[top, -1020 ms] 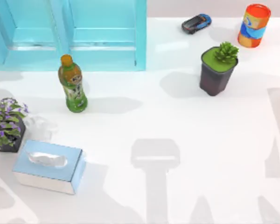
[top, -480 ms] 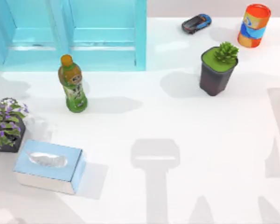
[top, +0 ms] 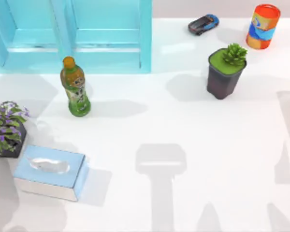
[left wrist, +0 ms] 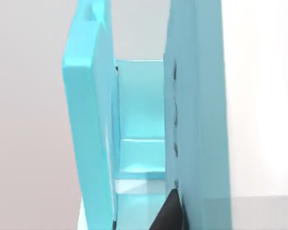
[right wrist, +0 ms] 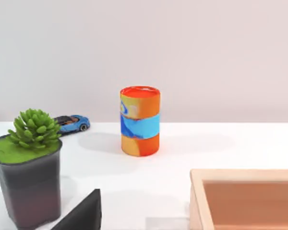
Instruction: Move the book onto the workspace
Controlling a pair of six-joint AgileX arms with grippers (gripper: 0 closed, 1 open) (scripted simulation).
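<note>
Shadows shifted on glossy white workspace [top: 183, 125].

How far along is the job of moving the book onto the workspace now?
Done: nothing; the white tabletop bears the tissue box and green bottle, no book. In hand: left gripper is close at the turquoise shelf unit. Right gripper idles by the succulent pot. Left: fetching and placing the book.

plants 2 [top: 7, 129] [top: 226, 70] | bottle 1 [top: 76, 87] | tissue box 1 [top: 49, 171] | toy car 1 [top: 203, 24] | can 1 [top: 263, 26] | shelf 1 [top: 72, 36] | wooden box 1 [right wrist: 245, 199]
</note>
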